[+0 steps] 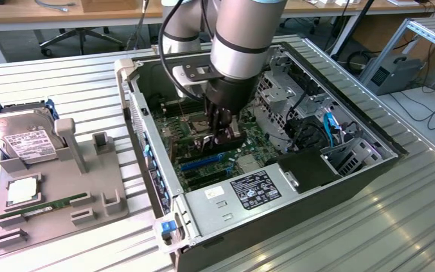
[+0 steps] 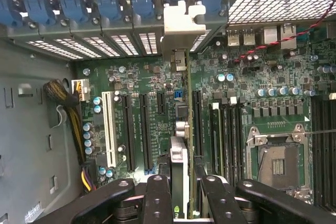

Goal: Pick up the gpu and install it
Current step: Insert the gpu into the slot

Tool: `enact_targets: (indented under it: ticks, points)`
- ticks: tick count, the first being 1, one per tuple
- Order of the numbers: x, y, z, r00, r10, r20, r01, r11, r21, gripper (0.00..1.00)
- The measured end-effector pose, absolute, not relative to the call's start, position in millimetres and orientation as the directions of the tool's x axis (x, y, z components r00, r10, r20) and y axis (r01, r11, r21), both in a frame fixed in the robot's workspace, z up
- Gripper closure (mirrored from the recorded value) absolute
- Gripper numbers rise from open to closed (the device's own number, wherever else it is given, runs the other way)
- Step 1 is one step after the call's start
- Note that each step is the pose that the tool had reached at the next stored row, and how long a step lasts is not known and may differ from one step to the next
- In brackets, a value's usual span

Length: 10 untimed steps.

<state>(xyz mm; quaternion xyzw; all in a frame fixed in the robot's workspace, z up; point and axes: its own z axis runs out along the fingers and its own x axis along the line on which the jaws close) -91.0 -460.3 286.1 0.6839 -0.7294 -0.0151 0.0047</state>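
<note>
The gpu (image 2: 179, 182) is gripped on its edge by the gripper (image 2: 181, 203), with the jaws closed on it. It is held upright inside the open computer case (image 1: 369, 133), just above the long slots of the green board (image 2: 157, 108).

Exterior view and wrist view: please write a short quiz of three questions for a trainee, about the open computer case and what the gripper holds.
1. True or false: the gripper holds the flat green gpu card with silver end bracket edge-on above the green motherboard.
2. Where is the silver hard drive with white label? A) inside the open metal computer case; B) on the grey fixture tray, beside the case; C) in the gripper.
3. What colour are the plastic latches along the case's rear slots?

Key: 1 true; 2 B; 3 blue.
</note>
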Motion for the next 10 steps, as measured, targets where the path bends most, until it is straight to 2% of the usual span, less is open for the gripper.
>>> enact_targets:
  ticks: [10]
  points:
    - [-94.2,-458.2,280.6,-0.065,-0.998,-0.002,-0.998,0.065,0.028,0.73]
